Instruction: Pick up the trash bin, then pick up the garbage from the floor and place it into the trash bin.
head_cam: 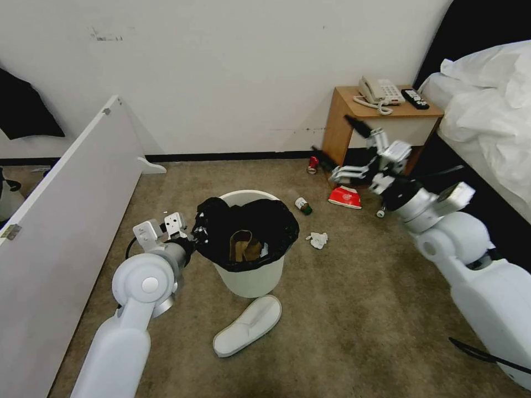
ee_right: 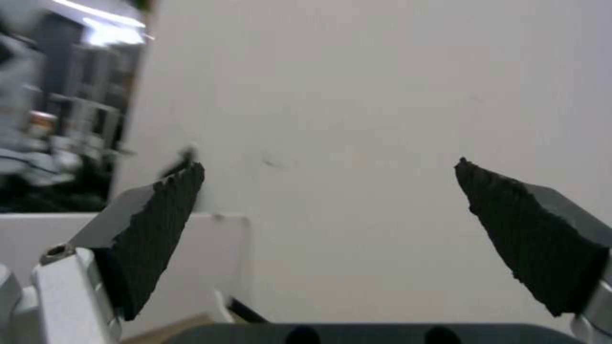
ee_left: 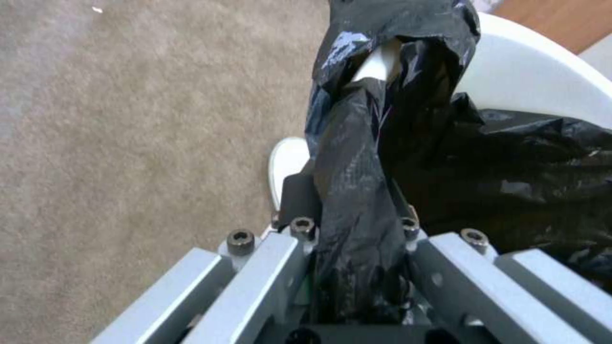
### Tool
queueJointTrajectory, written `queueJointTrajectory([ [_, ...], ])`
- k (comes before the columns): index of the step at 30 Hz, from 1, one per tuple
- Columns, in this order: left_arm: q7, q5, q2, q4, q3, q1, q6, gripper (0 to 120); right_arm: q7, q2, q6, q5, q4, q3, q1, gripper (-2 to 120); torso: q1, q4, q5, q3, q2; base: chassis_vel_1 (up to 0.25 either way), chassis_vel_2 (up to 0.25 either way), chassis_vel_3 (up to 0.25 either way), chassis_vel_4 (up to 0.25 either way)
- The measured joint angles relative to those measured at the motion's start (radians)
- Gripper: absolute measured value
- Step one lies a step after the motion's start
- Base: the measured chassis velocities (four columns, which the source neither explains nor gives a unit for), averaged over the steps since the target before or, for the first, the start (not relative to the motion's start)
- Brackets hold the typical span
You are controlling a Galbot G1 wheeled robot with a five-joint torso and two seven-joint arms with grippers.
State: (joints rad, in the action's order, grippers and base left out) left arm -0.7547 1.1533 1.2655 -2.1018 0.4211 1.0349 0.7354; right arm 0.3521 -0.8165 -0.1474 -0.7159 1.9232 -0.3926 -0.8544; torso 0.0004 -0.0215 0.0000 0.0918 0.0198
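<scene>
Left gripper [head_cam: 194, 235] clamps the left rim of the trash bin [head_cam: 249, 276], its fingers pinched over a fold of the black liner bag [ee_left: 357, 191], as the wrist view shows the plastic bunched between them. Standing on the carpet in mid-frame, the bin already holds a crumpled brown paper bag [head_cam: 243, 246].

Right gripper [head_cam: 354, 149] hangs spread wide and empty in front of the wooden nightstand [head_cam: 343, 119], its ribbed pads [ee_right: 159, 229] well apart and aimed toward the wall. A red packet [head_cam: 345, 197] lies on the floor just below and slightly behind it, with a red can [head_cam: 313, 164] to its left by the skirting and a small bottle [head_cam: 302, 205] nearer the bin.

Judged by position, the right arm is the nearer one for these pieces, reaching forward. A white tissue [head_cam: 318, 240] and a white slipper [head_cam: 248, 325], long axis slanting toward the bin, lie closer to the robot.
</scene>
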Motion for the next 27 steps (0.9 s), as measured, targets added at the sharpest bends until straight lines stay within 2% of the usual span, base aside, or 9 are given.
queueJointTrajectory([
  [3, 0.0, -0.002, -0.004, -0.011, 0.01, 0.002, 0.0, 5, -0.031, 0.0, 0.048, 0.011, -0.014, -0.024, -0.022, 100, 0.0, -0.0001, 0.0001, 0.0, 0.0, 0.0, 0.0, 0.0, 0.0],
  [5, -0.001, 0.0, -0.009, -0.021, 0.022, 0.003, 0.0, 5, -0.097, 0.0, 0.153, 0.093, -0.033, -0.035, -0.049, 100, 0.0, 0.0, -0.0001, 0.0, 0.0, 0.0, 0.0, 0.0, 0.0],
  [9, -0.001, 0.002, -0.011, -0.026, 0.03, 0.003, 0.0, 5, -0.134, 0.001, 0.226, 0.141, -0.052, -0.025, -0.068, 100, 0.0, 0.0, 0.0001, 0.0, 0.0, 0.0, 0.0, 0.0, 0.0],
  [10, -0.002, 0.006, -0.011, -0.03, 0.035, 0.004, 0.0, 5, -0.172, 0.006, 0.287, 0.162, -0.062, 0.003, -0.081, 100, 0.0, 0.0, 0.0001, 0.0, 0.0, 0.0, 0.0, 0.0, 0.0],
  [11, -0.002, 0.006, -0.011, -0.03, 0.035, 0.004, 0.0, 5, -0.172, 0.006, 0.287, 0.162, -0.062, 0.003, -0.081, 100, 0.0, 0.0, 0.0001, 0.0, 0.0, 0.0, 0.0, 0.0, 0.0],
  [13, -0.003, 0.012, -0.012, -0.036, 0.041, 0.004, 0.0, 5, -0.197, 0.016, 0.343, 0.179, -0.075, 0.066, -0.091, 100, 0.0, 0.0, 0.0, 0.0, 0.0, 0.0, 0.0, 0.0, 0.0],
  [17, -0.004, 0.016, -0.014, -0.04, 0.043, 0.006, 0.0, 5, -0.212, 0.014, 0.373, 0.194, -0.088, 0.125, -0.092, 100, 0.0, 0.0001, 0.0, 0.0, 0.0, 0.0, 0.0, 0.0, 0.0],
  [21, -0.005, 0.022, -0.019, -0.045, 0.05, 0.008, 0.0, 5, -0.307, -0.007, 0.464, 0.203, -0.108, 0.223, -0.087, 100, 0.0, 0.0002, -0.0001, 0.0, 0.0, 0.0, 0.0, 0.0, 0.0],
  [27, -0.006, 0.026, -0.02, -0.048, 0.053, 0.01, 0.0, 5, -0.328, -0.009, 0.496, 0.217, -0.131, 0.293, -0.091, 100, 0.0, 0.0, 0.0, 0.0, 0.0, 0.0, 0.0, 0.0, 0.0],
])
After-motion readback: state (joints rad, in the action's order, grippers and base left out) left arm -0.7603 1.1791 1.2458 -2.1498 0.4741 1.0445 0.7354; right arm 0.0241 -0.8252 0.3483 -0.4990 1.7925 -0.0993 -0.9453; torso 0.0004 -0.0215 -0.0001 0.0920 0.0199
